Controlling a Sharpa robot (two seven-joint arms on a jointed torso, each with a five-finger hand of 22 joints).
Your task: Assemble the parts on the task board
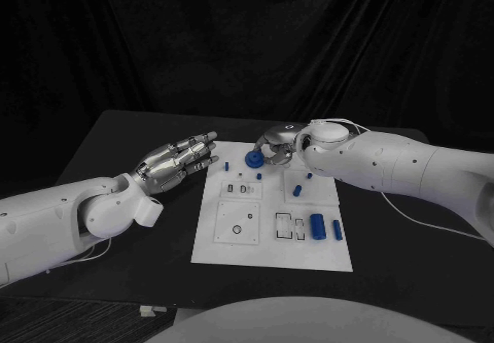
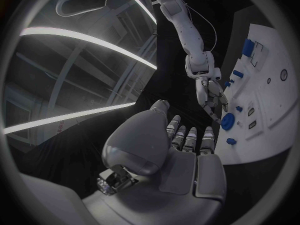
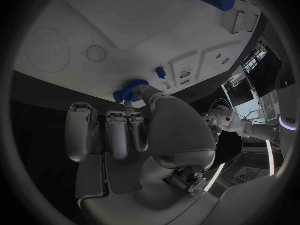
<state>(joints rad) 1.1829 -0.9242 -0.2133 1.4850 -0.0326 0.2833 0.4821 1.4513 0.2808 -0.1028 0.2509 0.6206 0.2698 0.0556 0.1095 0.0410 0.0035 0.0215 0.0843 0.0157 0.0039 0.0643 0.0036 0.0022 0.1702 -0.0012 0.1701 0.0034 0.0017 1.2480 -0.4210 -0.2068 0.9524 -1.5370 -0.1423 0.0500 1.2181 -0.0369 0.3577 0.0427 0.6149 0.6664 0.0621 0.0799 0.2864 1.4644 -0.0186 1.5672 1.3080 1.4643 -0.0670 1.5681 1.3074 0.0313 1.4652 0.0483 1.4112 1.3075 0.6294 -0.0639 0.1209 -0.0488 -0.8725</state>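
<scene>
White task board [image 1: 270, 239] lies in the middle of the black table [image 1: 123, 143], long side running away from the robot. Right hand [image 1: 276, 146] is at the board's far edge, fingers curled in and closed round a blue round part [image 1: 252, 158], a disc-like piece; the right wrist view shows the fingertips pinching that same part [image 3: 130, 89] right at the board's edge [image 3: 75, 80], and the left wrist view shows it [image 2: 228, 121] under the right hand's fingers [image 2: 212, 102]. Whether the part is seated on the board or held just above it, cannot tell. Left hand [image 1: 177, 163] hovers off the board's far left corner, over bare table, holding nothing; fingers stretched out straight and lying close side by side, thumb a little apart, tips aimed toward the board's far edge. Left wrist view gives the same: fingers [image 2: 190, 137] extended together, empty. On the board, other blue parts: a small peg [image 1: 258, 175] just beside the right hand's part, a short peg [image 1: 298, 190] toward the board's middle right, a thick cylinder [image 1: 318, 226] and a thinner rod [image 1: 337, 229] lying side by side near the board's near right corner. A small blue stud [image 1: 226, 166] sits at the board's far left corner. Left half of the board carries square outlined recesses [image 1: 238, 221].
</scene>
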